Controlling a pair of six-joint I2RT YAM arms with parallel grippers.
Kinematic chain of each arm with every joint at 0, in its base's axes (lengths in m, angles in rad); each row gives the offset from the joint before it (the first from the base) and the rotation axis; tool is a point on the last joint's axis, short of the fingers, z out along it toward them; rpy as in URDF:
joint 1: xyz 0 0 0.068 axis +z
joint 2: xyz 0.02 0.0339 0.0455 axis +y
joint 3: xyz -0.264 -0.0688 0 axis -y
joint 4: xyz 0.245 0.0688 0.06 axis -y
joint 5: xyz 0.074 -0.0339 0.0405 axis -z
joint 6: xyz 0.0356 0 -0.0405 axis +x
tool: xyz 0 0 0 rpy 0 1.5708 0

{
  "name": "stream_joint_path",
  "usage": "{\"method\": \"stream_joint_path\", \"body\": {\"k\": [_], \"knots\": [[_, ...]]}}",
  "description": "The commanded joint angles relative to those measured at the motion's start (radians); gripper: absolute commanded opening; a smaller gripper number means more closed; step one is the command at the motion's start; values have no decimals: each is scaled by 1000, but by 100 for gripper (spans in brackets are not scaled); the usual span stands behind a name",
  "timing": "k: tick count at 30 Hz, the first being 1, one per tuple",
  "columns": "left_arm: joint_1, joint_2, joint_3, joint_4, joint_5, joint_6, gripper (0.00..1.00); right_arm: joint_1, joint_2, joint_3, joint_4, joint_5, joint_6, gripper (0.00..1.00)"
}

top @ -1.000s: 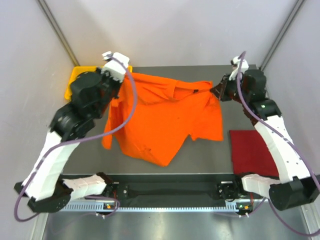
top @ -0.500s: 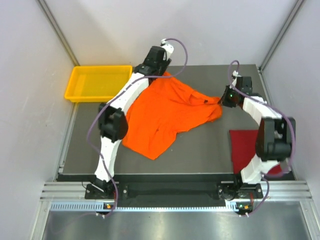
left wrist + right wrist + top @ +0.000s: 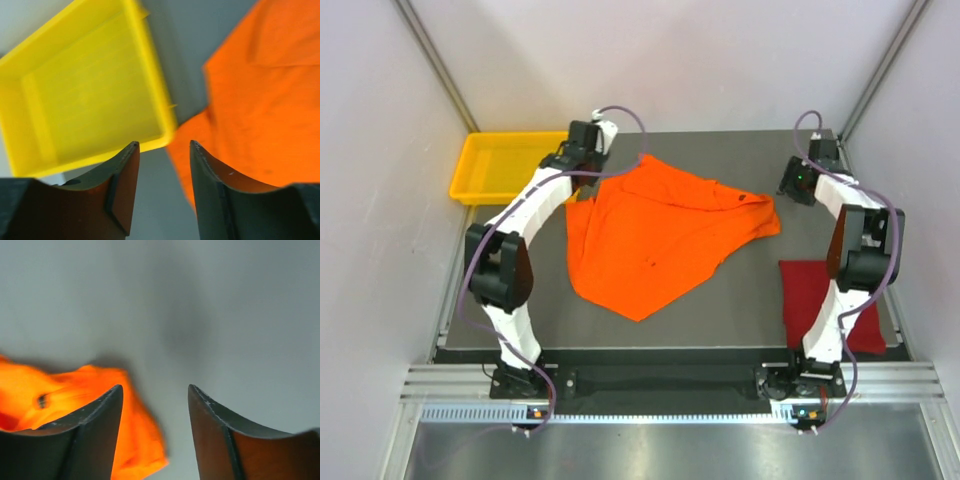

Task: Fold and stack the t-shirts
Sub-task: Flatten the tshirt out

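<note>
The bright orange t-shirt (image 3: 655, 235) lies spread out and rumpled on the dark table, with a point of cloth toward the front. My left gripper (image 3: 577, 162) hovers at the shirt's far left corner, between shirt and tray. In the left wrist view it (image 3: 164, 147) is open and empty, with the orange shirt (image 3: 260, 90) to its right. My right gripper (image 3: 798, 183) hangs just past the shirt's far right corner. In the right wrist view it (image 3: 155, 390) is open and empty, with the corner of the orange shirt (image 3: 135, 440) behind its left finger. The dark red t-shirt (image 3: 807, 300) lies flat at the front right, partly behind the right arm.
A yellow plastic tray (image 3: 470, 165) stands on the table's far left corner, its rim (image 3: 160, 100) close to the left gripper. Grey walls and slanted frame bars enclose the back and both sides. The arm bases sit on a rail at the near edge.
Both grippers have opened and let go of the orange shirt, which now lies on the table. The left gripper moved left toward the tray; the right gripper drew back to the right.
</note>
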Motion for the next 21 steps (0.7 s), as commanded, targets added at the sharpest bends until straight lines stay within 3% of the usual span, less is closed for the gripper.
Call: {"method": "stream_joint_path", "body": {"k": [1,5,9,15,17,21], "knots": [[70,-62,-116,115,-31,-14,49,128,-80,65,72,24,-38,57],[127,-60,-228,147,-8,-50,51,307,28,200,14,-28,-83,68],[196,10,-235,169,-4,-118,54,381,169,375,-78,13,-81,69],[216,73,-252,186,58,-130,52,429,307,453,-125,14,-88,62],[215,88,-249,189,88,-135,52,438,319,453,-132,-5,-94,55],[215,144,-206,71,162,-188,52,450,304,403,-120,-56,-94,51]]}}
